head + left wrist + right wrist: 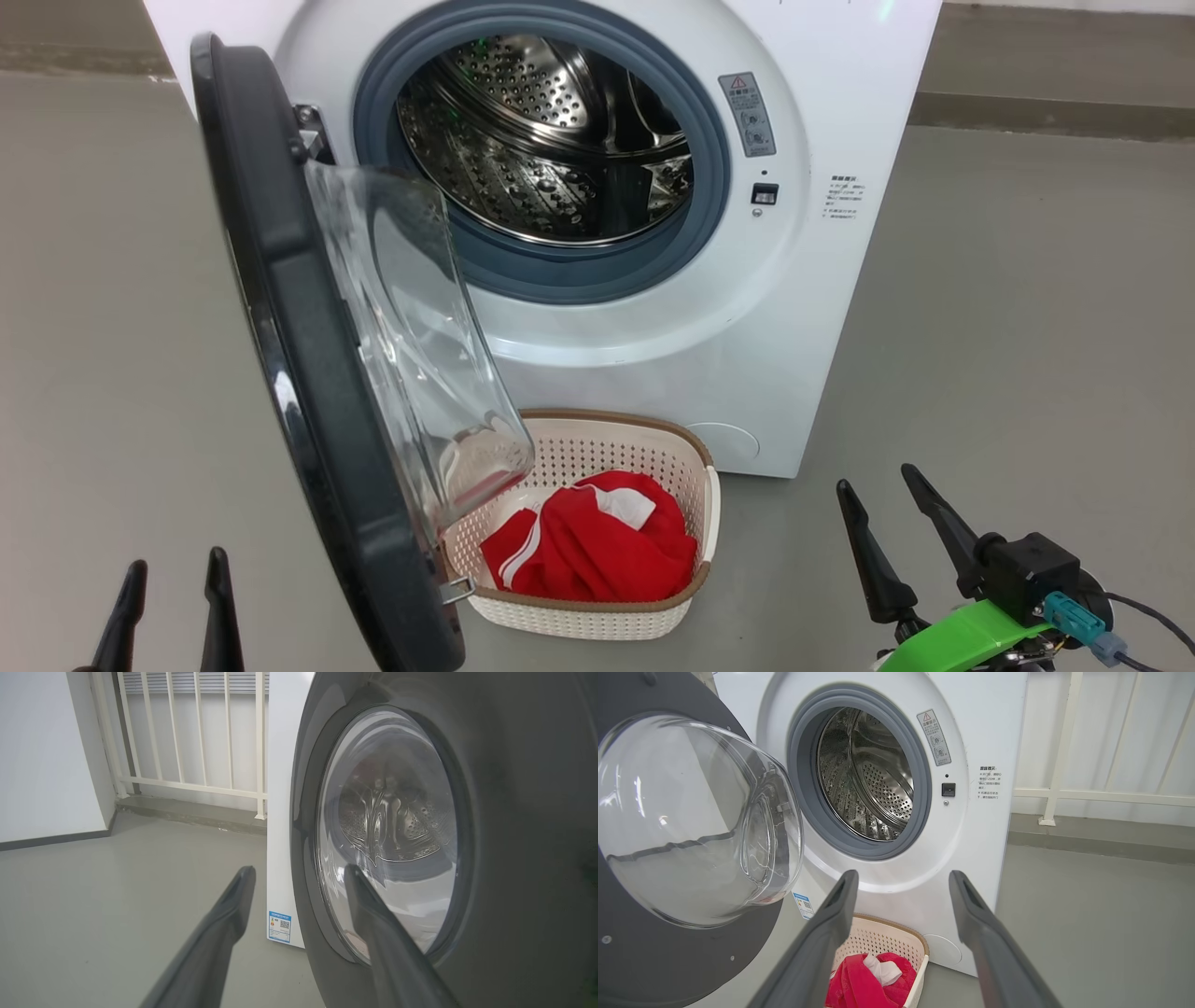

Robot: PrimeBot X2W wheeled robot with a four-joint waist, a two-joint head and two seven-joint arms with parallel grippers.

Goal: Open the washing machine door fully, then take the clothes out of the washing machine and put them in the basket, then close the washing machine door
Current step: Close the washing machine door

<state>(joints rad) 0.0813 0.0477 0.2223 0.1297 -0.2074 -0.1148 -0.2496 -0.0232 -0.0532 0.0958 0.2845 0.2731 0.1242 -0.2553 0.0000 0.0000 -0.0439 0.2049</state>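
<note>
Head view: the washing machine (822, 308) stands on the grey floor (1027, 327), its door (308, 392) swung out wide on the left-side hinge, glass bowl facing the opening. The drum (541, 140) shows bare perforated steel. The basket (597, 448) sits on the floor just in front of the machine, partly behind the door's lower edge; the red clothes (597, 551) lie inside it. Left hand (177, 560) at lower left, fingers spread, holding nothing. Right hand (876, 477) at lower right, fingers spread, holding nothing. Left wrist view: fingers apart, pointing at the door's dark outer face and window; white railing (187, 742) behind. Right wrist view: fingers apart, aimed at the machine's front above the basket and clothes.
</note>
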